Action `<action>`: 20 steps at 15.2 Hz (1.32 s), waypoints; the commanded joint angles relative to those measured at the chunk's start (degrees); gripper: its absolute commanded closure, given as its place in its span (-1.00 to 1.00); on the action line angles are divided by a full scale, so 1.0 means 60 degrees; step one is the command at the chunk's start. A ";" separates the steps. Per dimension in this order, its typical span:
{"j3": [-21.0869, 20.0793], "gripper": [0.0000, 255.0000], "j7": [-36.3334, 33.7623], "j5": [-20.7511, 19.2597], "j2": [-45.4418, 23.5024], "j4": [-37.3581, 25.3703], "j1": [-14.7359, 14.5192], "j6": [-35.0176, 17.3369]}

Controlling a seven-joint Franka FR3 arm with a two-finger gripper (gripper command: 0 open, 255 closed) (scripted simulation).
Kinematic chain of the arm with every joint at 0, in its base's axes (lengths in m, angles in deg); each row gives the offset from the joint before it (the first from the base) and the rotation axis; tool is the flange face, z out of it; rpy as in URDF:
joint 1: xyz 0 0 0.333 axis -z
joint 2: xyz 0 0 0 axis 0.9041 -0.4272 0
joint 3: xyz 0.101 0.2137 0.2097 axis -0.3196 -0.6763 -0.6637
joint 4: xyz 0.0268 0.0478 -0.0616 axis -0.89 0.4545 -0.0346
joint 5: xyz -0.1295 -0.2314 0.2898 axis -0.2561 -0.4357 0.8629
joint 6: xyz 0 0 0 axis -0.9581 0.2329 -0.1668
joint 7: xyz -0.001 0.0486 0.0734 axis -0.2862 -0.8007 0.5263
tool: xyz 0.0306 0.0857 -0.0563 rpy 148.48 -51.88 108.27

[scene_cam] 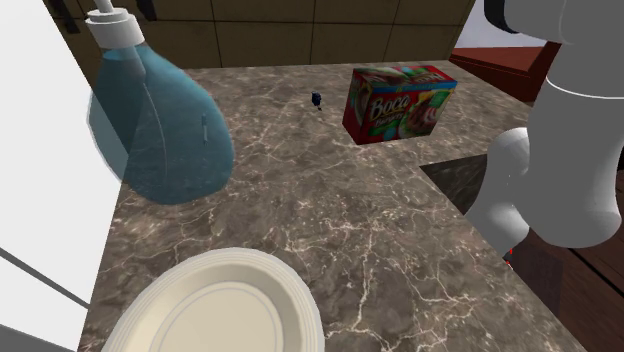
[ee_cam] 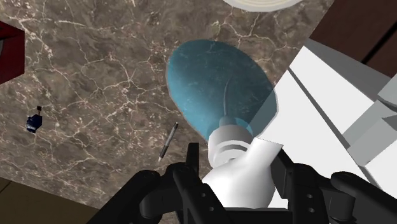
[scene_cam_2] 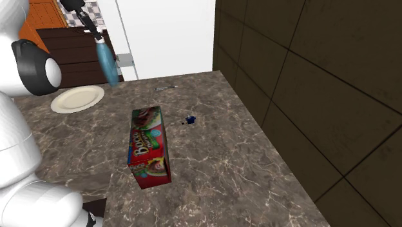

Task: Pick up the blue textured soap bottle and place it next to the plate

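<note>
Soft, even light lies on the marble countertop in all three views, its pale veins clear and its tone flat from edge to edge. The white panel is bright to plain white, while the tiled wall is dim brown. The translucent blue soap bottle lets light through and, close to the shoulder camera, looms large and stretched. The plate carries gentle shading inside its rim

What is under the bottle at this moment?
The gripper holds the bottle by its pump, above the marble counter. Counter shows beside it, a pen lying close by, the plate beyond. The patch straight beneath is covered by the bottle itself.
</note>
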 commanded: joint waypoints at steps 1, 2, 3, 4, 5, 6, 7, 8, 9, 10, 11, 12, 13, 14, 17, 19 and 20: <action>-0.0006 1.00 -0.0075 0.0165 0.0262 0.0640 0.0178 -0.0404; -0.0006 1.00 -0.0104 0.0243 0.0389 0.0957 0.0262 -0.0603; -0.0003 1.00 -0.0131 0.0316 0.0505 0.1256 0.0337 -0.0795; 0.0003 1.00 -0.0156 0.0382 0.0614 0.1540 0.0403 -0.0981; 0.0009 1.00 -0.0180 0.0443 0.0715 0.1812 0.0463 -0.1161; 0.0015 1.00 -0.0203 0.0498 0.0809 0.2071 0.0518 -0.1336; 0.0022 1.00 -0.0225 0.0549 0.0896 0.2321 0.0567 -0.1506; 0.0030 1.00 -0.0247 0.0596 0.0978 0.2561 0.0612 -0.1673; 0.0038 1.00 -0.0268 0.0638 0.1054 0.2792 0.0654 -0.1836; 0.0046 1.00 -0.0292 0.0680 0.1131 0.3034 0.0695 -0.2009; 0.0047 1.00 -0.0292 0.0681 0.1132 0.3034 0.0694 -0.2009; 0.0047 1.00 -0.0292 0.0681 0.1132 0.3035 0.0694 -0.2010; 0.0047 1.00 -0.0292 0.0681 0.1132 0.3035 0.0694 -0.2009; 0.0047 1.00 -0.0292 0.0681 0.1132 0.3034 0.0694 -0.2009; 0.0047 1.00 -0.0292 0.0681 0.1132 0.3034 0.0694 -0.2009; 0.0048 -1.00 -0.0290 0.0681 0.1132 0.3034 0.0695 -0.2009; 0.0048 -1.00 -0.0290 0.0680 0.1131 0.3031 0.0694 -0.2007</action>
